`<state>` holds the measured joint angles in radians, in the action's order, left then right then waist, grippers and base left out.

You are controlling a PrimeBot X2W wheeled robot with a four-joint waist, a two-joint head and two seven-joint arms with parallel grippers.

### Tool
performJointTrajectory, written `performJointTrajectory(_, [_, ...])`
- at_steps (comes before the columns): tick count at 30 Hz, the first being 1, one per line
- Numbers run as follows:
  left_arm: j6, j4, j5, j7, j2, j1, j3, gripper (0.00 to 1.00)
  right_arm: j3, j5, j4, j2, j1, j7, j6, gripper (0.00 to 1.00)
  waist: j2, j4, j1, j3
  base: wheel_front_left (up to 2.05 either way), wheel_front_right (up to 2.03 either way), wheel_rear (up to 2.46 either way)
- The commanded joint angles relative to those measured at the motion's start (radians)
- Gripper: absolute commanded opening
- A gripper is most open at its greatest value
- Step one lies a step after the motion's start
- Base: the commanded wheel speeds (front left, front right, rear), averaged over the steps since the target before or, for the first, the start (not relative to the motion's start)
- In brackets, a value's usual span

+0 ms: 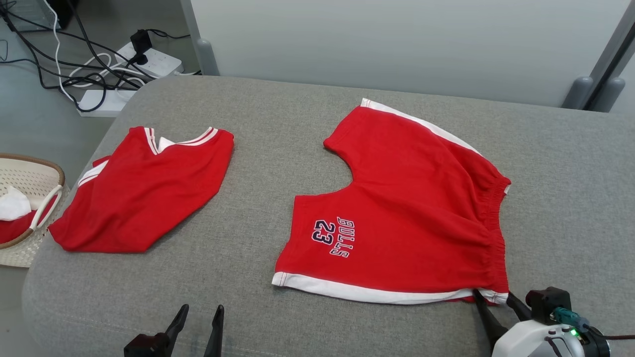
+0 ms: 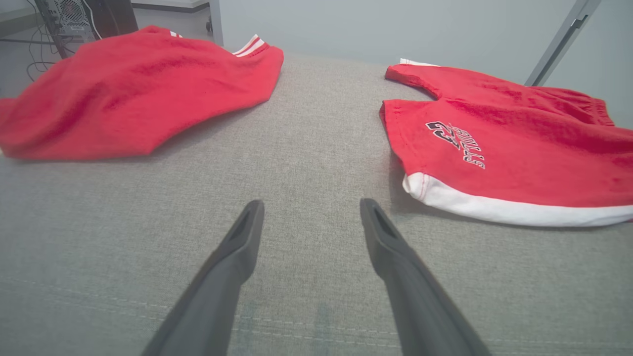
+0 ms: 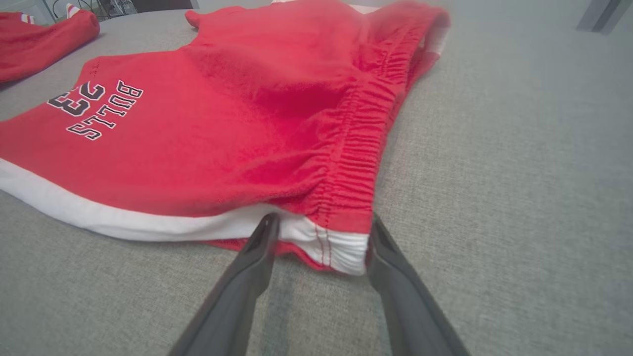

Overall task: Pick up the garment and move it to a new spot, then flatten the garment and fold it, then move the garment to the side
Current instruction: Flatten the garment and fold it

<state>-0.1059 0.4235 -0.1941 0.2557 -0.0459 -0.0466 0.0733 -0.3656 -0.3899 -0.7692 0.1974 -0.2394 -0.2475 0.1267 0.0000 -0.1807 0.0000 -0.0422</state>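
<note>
Grip: your right end effector stood spread astride the shorts' corner.
Risk: a shallow bite could have slipped off.

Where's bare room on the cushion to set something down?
Free: strip between jersey and shorts; near edge around the left hand; cushion right of the waistband. Crowded: left edge, jersey by basket; right hand straddling the shorts' near corner.

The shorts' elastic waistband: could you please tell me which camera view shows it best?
The right wrist view: the waistband runs close up, its gathers clear down to the near corner. The head view shows its whole length, smaller, along the shorts' right edge. The left wrist view catches a distant stretch at far right.
</note>
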Motion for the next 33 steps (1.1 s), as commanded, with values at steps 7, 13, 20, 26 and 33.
performJointTrajectory(7, [-0.011,-0.013,-0.011,0.006,-0.004,0.060,-0.006,1.00,-0.061,-0.038,0.001,0.029,-0.022,-0.014,0.004,0.37,0.0000,0.010,0.0000,-0.007,0.00,0.00,0.00])
performJointTrajectory(13, [-0.020,0.020,-0.032,0.006,-0.004,0.081,0.050,1.00,-0.111,-0.070,0.004,0.052,-0.032,-0.014,0.004,0.00,0.0000,0.038,0.0000,-0.010,0.00,0.00,0.00])
performJointTrajectory(20, [-0.024,0.103,-0.099,0.006,-0.010,0.152,0.152,1.00,-0.140,-0.086,0.015,0.075,-0.052,-0.014,0.004,0.00,0.0000,0.071,0.0000,-0.031,0.00,0.00,0.00])
performJointTrajectory(26, [-0.024,0.161,-0.219,0.006,-0.043,0.211,0.259,1.00,-0.162,-0.096,0.013,0.072,-0.072,-0.014,0.004,0.00,0.0000,0.106,0.0000,-0.049,0.00,0.00,0.00])
performJointTrajectory(33, [-0.025,0.189,-0.322,0.006,-0.071,0.237,0.321,1.00,-0.185,-0.106,0.017,0.071,-0.095,-0.014,0.004,0.00,0.0000,0.135,0.0000,-0.066,0.00,0.00,0.00])
